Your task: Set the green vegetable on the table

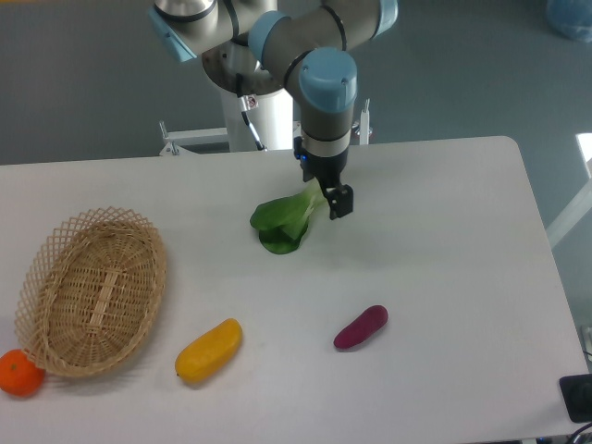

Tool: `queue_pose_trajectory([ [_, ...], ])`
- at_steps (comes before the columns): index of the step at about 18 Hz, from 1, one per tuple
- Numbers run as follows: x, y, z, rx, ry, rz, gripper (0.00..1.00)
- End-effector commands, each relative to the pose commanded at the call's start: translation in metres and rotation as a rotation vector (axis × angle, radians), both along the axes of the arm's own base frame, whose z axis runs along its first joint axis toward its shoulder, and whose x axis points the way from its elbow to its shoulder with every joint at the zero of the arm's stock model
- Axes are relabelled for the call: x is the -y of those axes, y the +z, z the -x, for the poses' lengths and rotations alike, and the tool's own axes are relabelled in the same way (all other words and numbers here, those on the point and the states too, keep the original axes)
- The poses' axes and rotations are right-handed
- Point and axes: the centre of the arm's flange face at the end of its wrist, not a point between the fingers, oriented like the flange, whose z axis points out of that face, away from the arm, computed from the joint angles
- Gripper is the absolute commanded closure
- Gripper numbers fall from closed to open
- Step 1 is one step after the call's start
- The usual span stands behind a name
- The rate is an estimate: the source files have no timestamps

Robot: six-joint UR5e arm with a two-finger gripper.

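The green vegetable (280, 223) has broad dark green leaves and a pale stem end. It is on or just over the white table (444, 240), near the middle and towards the back. My gripper (328, 198) points down from above and is open above the stem end at the vegetable's right. The leaves are to the left, at or just above the tabletop. I cannot tell whether the leaves touch the table.
An oval wicker basket (92, 291) stands at the left, with an orange fruit (18, 372) at its near left end. A yellow oblong fruit (209, 350) and a purple oblong vegetable (361, 326) lie near the front. The arm's base is behind the table's back edge.
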Motion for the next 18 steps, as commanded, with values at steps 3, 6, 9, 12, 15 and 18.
queue_pose_trajectory([
  [3,-0.019,0.024,0.037,-0.038,0.010,-0.028,0.00],
  [6,-0.032,0.034,0.074,-0.066,0.034,-0.048,0.00],
  [9,-0.043,0.039,0.122,-0.083,0.065,-0.057,0.00],
  [12,-0.057,0.041,0.158,-0.052,0.114,-0.041,0.00],
  [15,-0.073,0.047,0.185,-0.034,0.180,-0.042,0.00],
  [18,-0.082,0.051,0.208,-0.037,0.186,-0.044,0.00],
])
